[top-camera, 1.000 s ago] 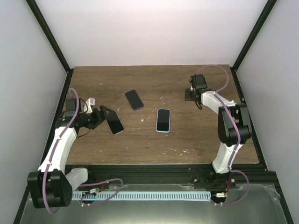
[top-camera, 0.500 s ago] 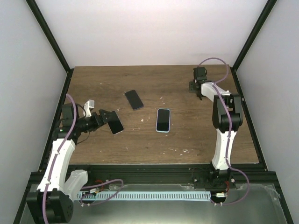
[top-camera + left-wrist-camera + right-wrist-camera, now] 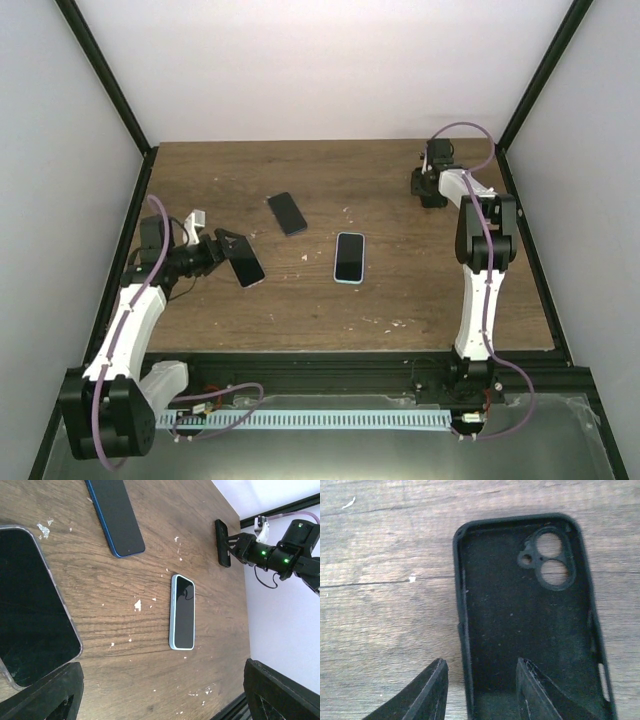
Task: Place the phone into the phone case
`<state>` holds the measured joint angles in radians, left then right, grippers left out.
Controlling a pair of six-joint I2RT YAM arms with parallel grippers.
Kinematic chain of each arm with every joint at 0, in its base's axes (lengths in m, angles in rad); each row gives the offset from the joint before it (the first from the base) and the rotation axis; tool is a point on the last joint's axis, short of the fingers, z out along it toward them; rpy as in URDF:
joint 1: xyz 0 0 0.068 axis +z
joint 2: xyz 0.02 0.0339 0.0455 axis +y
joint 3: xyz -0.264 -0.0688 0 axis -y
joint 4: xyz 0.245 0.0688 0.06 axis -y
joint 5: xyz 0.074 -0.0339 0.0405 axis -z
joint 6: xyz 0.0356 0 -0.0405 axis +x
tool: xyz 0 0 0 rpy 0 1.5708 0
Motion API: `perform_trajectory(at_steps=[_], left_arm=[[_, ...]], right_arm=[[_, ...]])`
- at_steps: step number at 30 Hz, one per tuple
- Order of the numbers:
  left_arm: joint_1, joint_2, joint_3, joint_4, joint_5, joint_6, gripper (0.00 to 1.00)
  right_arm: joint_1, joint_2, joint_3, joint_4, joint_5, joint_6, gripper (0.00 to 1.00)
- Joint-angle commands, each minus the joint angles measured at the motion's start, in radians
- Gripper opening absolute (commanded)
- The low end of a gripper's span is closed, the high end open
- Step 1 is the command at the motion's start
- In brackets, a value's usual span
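Observation:
The black phone case [image 3: 520,610] lies open side up at the far right of the table [image 3: 400,300], its camera holes showing. My right gripper [image 3: 481,662] is open and straddles the case's left wall, one finger [image 3: 427,690] outside it and one inside; in the top view it [image 3: 432,188] is over the case. A light-blue phone [image 3: 349,257] lies screen up mid-table. A dark blue phone [image 3: 287,213] lies further back. A phone in a clear case [image 3: 247,266] lies just right of my open, empty left gripper [image 3: 218,250].
The left wrist view shows the clear-cased phone [image 3: 30,605], the dark blue phone [image 3: 115,517], the light-blue phone [image 3: 183,612] and the black case [image 3: 221,542] by the right gripper. White specks dot the wood. Black frame rails edge the table.
My right gripper has moved toward the far right corner and its arm has straightened. My left arm has shifted a little; its gripper stays by the clear-cased phone.

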<state>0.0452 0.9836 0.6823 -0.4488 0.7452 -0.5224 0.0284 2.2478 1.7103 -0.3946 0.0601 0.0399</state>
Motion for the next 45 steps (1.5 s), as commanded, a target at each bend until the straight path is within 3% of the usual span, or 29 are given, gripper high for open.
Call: perform_trajectory(at_steps=[1, 11, 17, 22, 32, 39, 45], left_arm=[[-0.005, 0.03, 0.015, 0.045, 0.033, -0.004, 0.88], [-0.021, 0.033, 0.021, 0.032, 0.059, 0.019, 0.87], [-0.023, 0.024, 0.055, -0.059, 0.025, 0.083, 0.87], [-0.029, -0.009, 0.048, -0.092, -0.006, 0.082, 0.87], [-0.043, -0.005, 0.087, -0.213, -0.095, 0.087, 1.0], [-0.043, 0.009, 0.09, -0.226, -0.127, 0.076, 1.0], [-0.044, 0.009, 0.113, -0.232, -0.158, 0.072, 1.0]], right_arm=[[-0.007, 0.032, 0.064, -0.043, -0.054, -0.031, 0.38], [-0.007, 0.099, 0.136, -0.126, -0.026, -0.007, 0.24], [-0.005, 0.066, 0.11, -0.167, -0.066, 0.044, 0.01], [0.009, -0.059, -0.014, -0.148, -0.113, 0.09, 0.01], [0.073, -0.393, -0.268, -0.121, -0.205, 0.196, 0.01], [0.204, -0.577, -0.411, -0.116, -0.273, 0.281, 0.01], [0.395, -0.681, -0.518, -0.054, -0.297, 0.391, 0.01]])
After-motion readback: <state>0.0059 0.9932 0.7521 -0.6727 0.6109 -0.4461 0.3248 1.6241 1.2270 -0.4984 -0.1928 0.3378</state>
